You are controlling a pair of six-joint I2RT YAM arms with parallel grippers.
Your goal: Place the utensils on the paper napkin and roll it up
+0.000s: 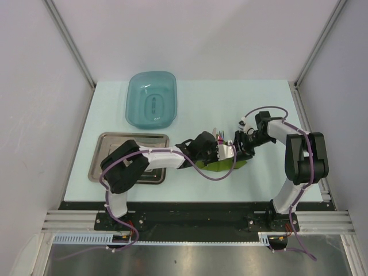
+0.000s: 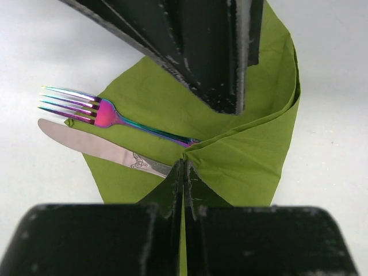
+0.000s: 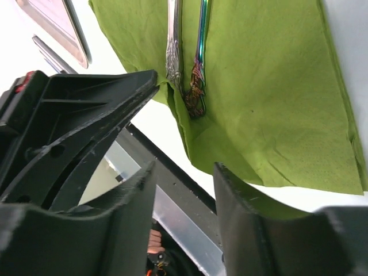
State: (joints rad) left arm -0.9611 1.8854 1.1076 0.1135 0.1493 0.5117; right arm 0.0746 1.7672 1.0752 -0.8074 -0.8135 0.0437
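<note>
The left gripper [image 2: 184,172] is pinched shut on the paper napkin [image 2: 247,155] at bottom middle, the utensils [image 2: 109,114] point away to the left, and the right gripper [image 3: 185,172] has its jaws apart.

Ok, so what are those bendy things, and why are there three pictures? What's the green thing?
Those are two robot arms bolted to a white table. One picture looks down from above; the other two come from little cameras on each arm's wrist. On the table lie a teal plastic basin, a steel tray and an olive-green paper napkin. A rainbow-shiny metal fork and a silver metal knife lie side by side on the napkin. The left arm has its jaws shut, pinching a folded edge of the napkin. The right arm has open jaws close by, holding nothing.
</note>
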